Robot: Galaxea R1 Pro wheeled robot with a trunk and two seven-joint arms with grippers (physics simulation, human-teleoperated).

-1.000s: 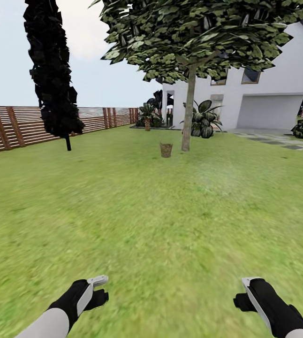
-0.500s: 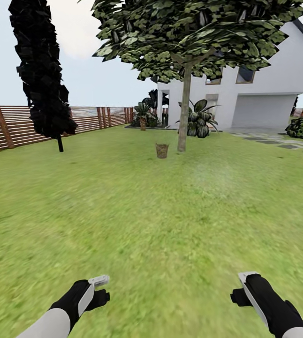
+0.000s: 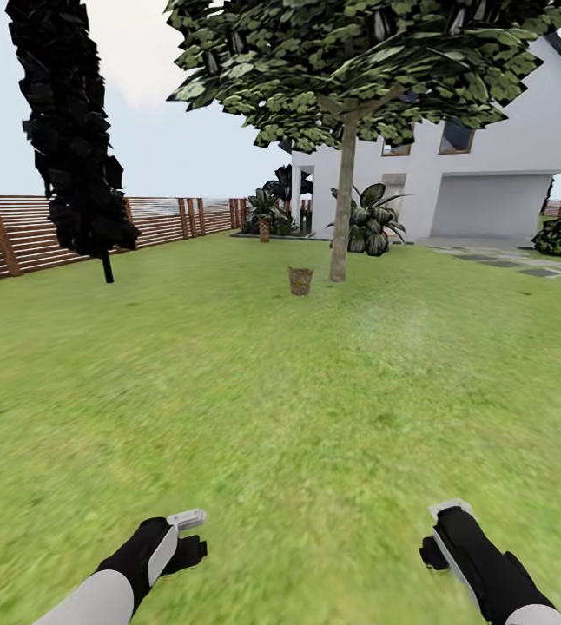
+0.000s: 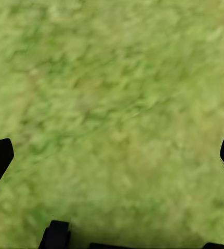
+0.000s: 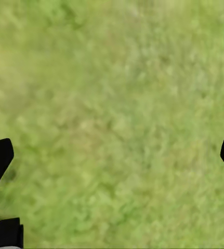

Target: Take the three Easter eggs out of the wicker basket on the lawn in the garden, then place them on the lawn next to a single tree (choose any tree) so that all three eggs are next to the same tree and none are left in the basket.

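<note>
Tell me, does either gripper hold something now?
No. The left gripper and right gripper are both open over the lawn, holding nothing.

Basket (image 3: 300, 280) on lawn (image 3: 280, 391), just left of tree (image 3: 342, 217).

Cypress-like tree (image 3: 72, 139): dark, narrow, tall; stands before the fence.
Fence (image 3: 20, 233): brown horizontal wooden slats, running along the far garden edge.
House (image 3: 489, 165): white walls, sloped roof, pale garage door (image 3: 487, 207).
Broad-leaved shrub (image 3: 369, 227): dark green, against the house wall.
Small palm (image 3: 265, 213): short, near the house entrance.
Stepping stones (image 3: 524, 267): grey slabs beside the house.
Sky (image 3: 185, 148): pale, hazy.
</note>
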